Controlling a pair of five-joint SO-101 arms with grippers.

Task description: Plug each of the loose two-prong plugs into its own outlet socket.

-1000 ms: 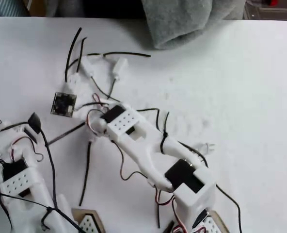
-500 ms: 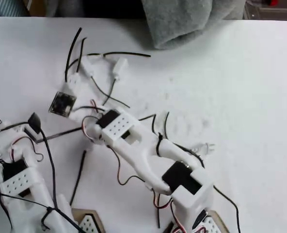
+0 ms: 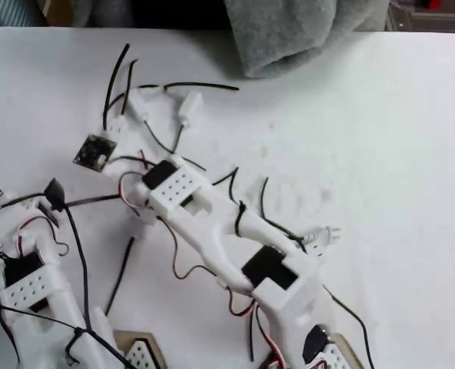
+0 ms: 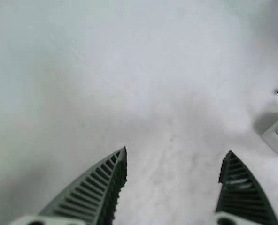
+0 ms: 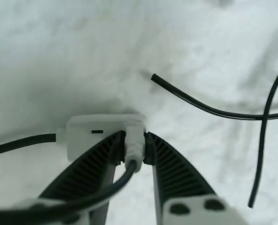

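While the right claw (image 5: 134,136), clamped on a plug (image 5: 134,150), keeps pushing forward, the socket (image 5: 94,136) at its tips seems to slide rather than take it.

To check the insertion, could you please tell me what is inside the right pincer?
The right pincer is shut on a white plug, which touches the white outlet socket. Its prongs are covered, so their depth cannot be seen.

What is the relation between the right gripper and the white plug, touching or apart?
Touching. In the right wrist view, both fingers of the right gripper press on the sides of the white plug, with no gap.
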